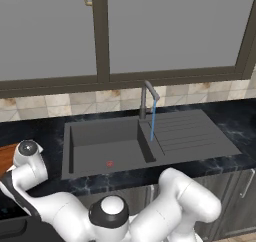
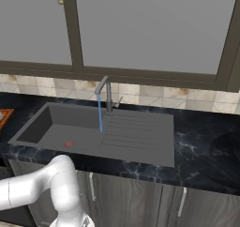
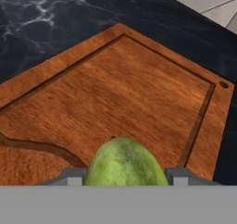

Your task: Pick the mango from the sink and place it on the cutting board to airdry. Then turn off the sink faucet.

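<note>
The yellow-green mango sits between my fingertips in the hand view, with my gripper shut on it. Right beneath it lies the reddish-brown cutting board with its dark groove; whether the mango touches the wood I cannot tell. A corner of the cutting board shows at the far left of the counter, where my arm reaches. The dark grey sink holds no fruit. Its faucet stands behind it, and a thin blue stream of water runs from the spout.
Black marbled counter surrounds the board. A small red spot marks the basin floor. The ribbed drainboard lies right of the basin. A tiled backsplash and a window stand behind the sink.
</note>
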Controlling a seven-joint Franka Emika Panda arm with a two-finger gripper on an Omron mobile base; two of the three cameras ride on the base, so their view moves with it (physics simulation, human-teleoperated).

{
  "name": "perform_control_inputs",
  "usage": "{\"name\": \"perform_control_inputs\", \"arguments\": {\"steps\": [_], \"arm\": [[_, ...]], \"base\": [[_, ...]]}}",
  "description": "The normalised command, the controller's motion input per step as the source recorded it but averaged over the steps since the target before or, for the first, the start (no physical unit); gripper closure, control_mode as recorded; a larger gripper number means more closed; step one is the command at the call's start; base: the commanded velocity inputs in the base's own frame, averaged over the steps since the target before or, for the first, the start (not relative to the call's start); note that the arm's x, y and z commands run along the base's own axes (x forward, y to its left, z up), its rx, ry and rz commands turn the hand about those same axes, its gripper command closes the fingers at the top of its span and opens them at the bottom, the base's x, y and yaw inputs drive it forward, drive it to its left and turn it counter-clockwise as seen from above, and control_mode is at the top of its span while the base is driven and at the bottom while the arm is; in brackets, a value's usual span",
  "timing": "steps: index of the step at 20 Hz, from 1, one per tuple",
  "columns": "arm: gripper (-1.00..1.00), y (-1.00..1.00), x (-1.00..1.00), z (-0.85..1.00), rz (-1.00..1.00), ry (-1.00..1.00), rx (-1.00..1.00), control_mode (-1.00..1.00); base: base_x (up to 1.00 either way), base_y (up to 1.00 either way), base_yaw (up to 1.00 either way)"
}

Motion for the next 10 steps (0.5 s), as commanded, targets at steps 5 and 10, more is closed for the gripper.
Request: {"name": "perform_control_inputs", "arguments": {"steps": [5, 10], "arm": [[1.00, 0.14, 0.22, -0.07, 0.00, 0.00, 0.00, -1.00], [1.00, 0.16, 0.22, -0.05, 0.00, 0.00, 0.00, -1.00]], "base": [[0.00, 0.00, 0.00], [0.00, 0.00, 0.00]]}}
